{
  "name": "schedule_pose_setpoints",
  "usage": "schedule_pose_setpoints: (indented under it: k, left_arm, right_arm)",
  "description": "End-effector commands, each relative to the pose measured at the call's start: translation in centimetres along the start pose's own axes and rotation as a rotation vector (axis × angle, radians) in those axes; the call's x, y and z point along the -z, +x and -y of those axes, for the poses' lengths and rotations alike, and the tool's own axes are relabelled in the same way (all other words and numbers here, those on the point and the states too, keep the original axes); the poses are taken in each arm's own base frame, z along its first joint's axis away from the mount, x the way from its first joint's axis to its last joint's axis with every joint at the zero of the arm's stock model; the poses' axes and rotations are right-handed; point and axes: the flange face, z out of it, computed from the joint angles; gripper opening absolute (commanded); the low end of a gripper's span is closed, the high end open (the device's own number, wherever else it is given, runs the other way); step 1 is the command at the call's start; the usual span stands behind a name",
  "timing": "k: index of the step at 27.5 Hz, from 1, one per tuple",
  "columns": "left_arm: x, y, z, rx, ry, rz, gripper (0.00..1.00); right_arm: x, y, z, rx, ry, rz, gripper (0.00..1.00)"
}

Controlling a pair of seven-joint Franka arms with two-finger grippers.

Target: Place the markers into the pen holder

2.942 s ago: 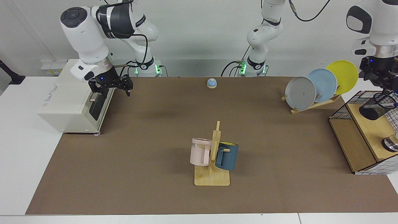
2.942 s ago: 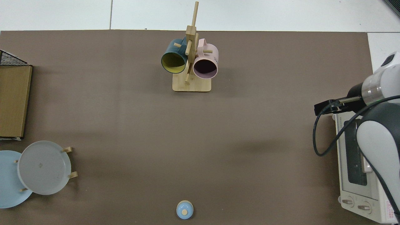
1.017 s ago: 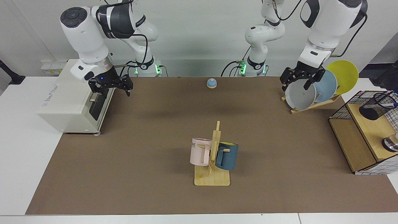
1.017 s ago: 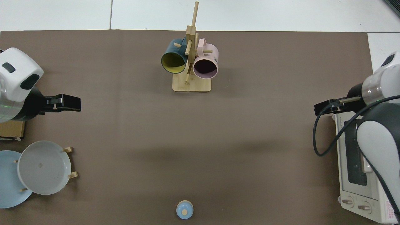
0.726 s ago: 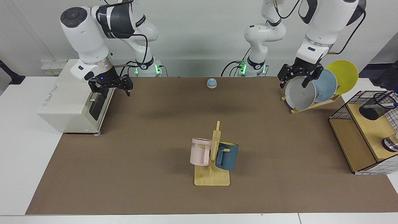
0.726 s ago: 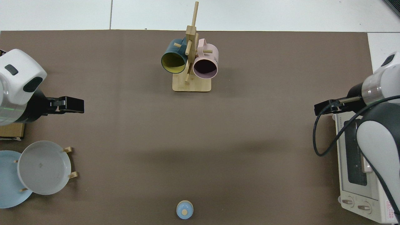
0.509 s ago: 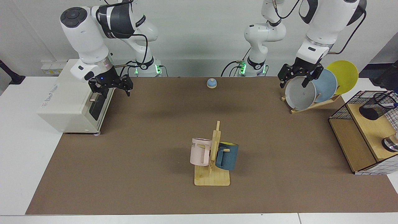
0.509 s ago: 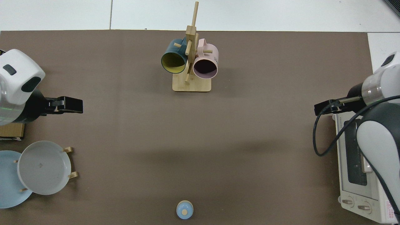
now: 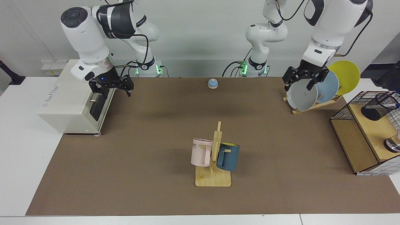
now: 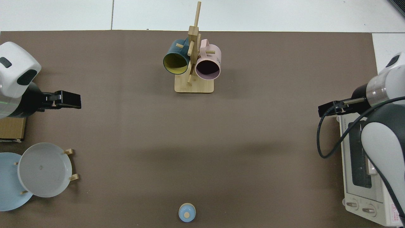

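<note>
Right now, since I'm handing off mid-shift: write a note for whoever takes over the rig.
Left gripper: jaws open, empty, hanging over the gray plate in the rack, away from the shelf.
Right gripper: jaws open, empty, waiting by the oven.
Holder: on the shelf top at the table's edge.
Marker: only a blue tip shows at the holder's rim, so it seems to be inside.
Done: marker apparently in.
Left: no other marker in view; confirm, then park the arms.

Black mesh pen holder [image 9: 376,109], brown mat [image 9: 156,140].
</note>
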Motion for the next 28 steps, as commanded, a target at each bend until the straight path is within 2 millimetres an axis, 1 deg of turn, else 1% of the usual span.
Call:
schedule_pose_setpoints:
  k: [1, 3, 7, 9, 15, 17, 28]
  left_arm:
    - [0.9, -0.1, -0.2, -0.013, 0.009, -0.008, 1.0]
    - [0.5, 0.1, -0.5, -0.03, 0.009, -0.007, 1.0]
    - [-1.0, 0.3, -0.4, -0.055, 0.01, 0.013, 1.0]
    - [-0.9, 0.3, 0.4, -0.07, 0.011, 0.011, 1.0]
    - [-1.0, 0.6, 1.5, -0.08, 0.012, 0.012, 1.0]
    - [-1.0, 0.5, 1.1, -0.087, 0.01, 0.011, 1.0]
    - [-0.9, 0.5, 1.1, -0.091, 0.012, 0.009, 1.0]
  right_arm:
    - [0.3, -0.2, -0.5, 0.026, 0.005, 0.004, 1.0]
    - [0.3, -0.2, -0.4, 0.027, 0.005, 0.004, 1.0]
    - [0.3, -0.2, -0.4, 0.027, 0.005, 0.004, 1.0]
    - [0.3, -0.2, -0.4, 0.027, 0.005, 0.004, 1.0]
    - [0.3, -0.2, -0.4, 0.027, 0.005, 0.004, 1.0]
    - [0.3, -0.2, -0.5, 0.026, 0.005, 0.004, 1.0]
    - [0.3, -0.2, -0.4, 0.027, 0.005, 0.004, 1.0]
